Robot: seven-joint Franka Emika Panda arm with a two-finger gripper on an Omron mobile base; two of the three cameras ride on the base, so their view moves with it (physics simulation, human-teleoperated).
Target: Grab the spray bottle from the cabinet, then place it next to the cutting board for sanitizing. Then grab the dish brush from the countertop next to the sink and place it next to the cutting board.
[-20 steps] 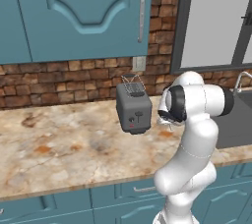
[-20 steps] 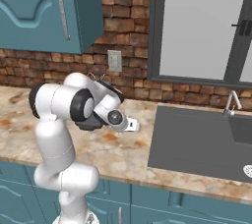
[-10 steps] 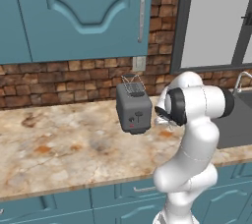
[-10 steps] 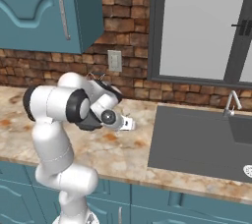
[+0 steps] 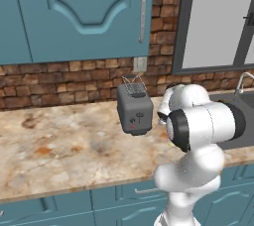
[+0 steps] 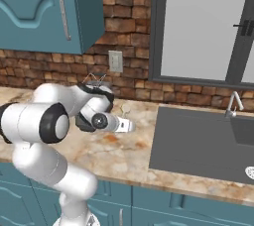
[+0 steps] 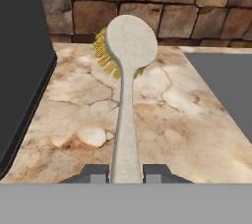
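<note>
The white arm folds low over the bench (image 7: 197, 134), its tool (image 7: 126, 173) level and clenched on the brush (image 7: 127, 95) handle. The brush juts straight ahead: pale speckled stem, round head, yellow bristles beneath. The bench below is blotched beige stone; a dark boxy toaster (image 5: 134, 109) stands left.

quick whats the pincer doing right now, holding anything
Pincer: shut on the dish brush, gripping its pale handle, with the yellow-bristled head held clear above the countertop.
</note>
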